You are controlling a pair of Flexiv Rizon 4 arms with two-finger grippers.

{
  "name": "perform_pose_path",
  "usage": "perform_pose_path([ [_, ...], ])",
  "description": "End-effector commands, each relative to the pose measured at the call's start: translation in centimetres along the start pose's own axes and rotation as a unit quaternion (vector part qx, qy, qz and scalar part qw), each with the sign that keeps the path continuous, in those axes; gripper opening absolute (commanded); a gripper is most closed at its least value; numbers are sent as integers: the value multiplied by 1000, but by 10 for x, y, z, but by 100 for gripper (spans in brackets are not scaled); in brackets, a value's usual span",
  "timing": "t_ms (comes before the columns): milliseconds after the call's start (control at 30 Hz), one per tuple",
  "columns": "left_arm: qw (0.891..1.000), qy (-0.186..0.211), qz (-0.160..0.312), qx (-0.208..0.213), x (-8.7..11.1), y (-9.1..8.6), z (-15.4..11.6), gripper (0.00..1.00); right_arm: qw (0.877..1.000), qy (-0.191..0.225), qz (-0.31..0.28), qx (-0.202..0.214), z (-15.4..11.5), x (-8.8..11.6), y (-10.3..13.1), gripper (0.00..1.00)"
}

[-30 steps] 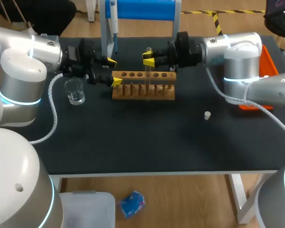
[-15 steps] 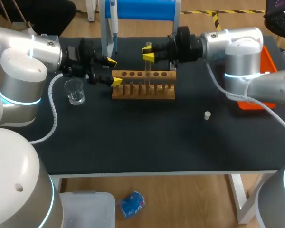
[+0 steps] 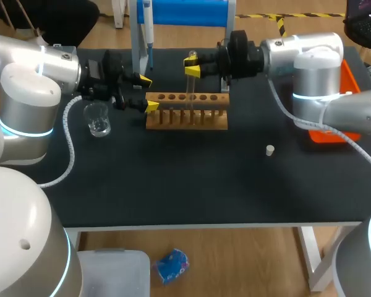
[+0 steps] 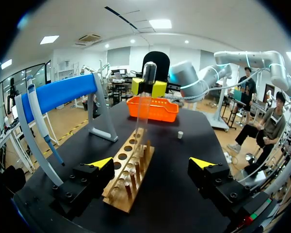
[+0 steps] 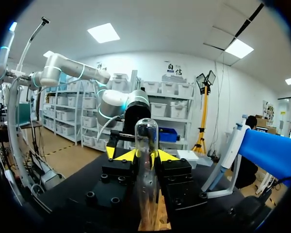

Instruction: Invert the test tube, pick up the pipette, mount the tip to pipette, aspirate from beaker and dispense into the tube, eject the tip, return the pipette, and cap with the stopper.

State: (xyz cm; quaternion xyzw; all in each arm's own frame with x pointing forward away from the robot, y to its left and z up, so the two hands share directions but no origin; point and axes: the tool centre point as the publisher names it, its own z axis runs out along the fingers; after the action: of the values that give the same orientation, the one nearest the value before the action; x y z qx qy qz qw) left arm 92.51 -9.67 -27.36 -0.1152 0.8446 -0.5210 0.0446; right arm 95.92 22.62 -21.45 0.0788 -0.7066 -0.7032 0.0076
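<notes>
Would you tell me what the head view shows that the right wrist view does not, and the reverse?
Only the head view: the glass beaker and the white stopper. Only the right wrist view: the storage shelves and the yellow lamp stand. Both: the test tube, the pipette and the left end effector.

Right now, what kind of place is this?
Probably a science lab with robots: the right hand holds a glass tube at a wooden rack, with a pipette and a beaker nearby.
</notes>
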Motion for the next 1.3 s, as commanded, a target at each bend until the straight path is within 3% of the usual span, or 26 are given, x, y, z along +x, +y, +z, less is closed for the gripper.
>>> perform_pose_path([
  [33,1000,0,0,-1,0,0,0,100,1000,-4,-2,5,-3,3,12,0],
  [400,1000,0,0,-1,0,0,0,100,1000,-7,-3,11,-14,7,41,0],
  [533,1000,0,0,-1,0,0,0,100,1000,-3,21,9,-15,13,49,0],
  [600,996,-20,86,14,5,-9,-4,100,998,0,64,-7,-17,18,53,0],
  [667,982,-30,185,24,16,-18,-9,100,993,17,113,-28,-20,24,56,0],
  [700,974,-39,220,28,22,-23,-11,100,989,24,142,-28,-22,28,58,0],
  [767,967,-52,244,46,28,-30,-14,100,975,46,210,-55,-25,33,61,0],
  [800,967,-63,244,49,29,-33,-15,100,965,56,248,-62,-26,36,62,0],
  [867,972,-59,224,44,27,-35,-15,100,956,52,277,-77,-32,37,67,0],
  [1300,972,-59,224,44,27,-35,-15,100,956,52,277,-77,-32,37,67,0],
])
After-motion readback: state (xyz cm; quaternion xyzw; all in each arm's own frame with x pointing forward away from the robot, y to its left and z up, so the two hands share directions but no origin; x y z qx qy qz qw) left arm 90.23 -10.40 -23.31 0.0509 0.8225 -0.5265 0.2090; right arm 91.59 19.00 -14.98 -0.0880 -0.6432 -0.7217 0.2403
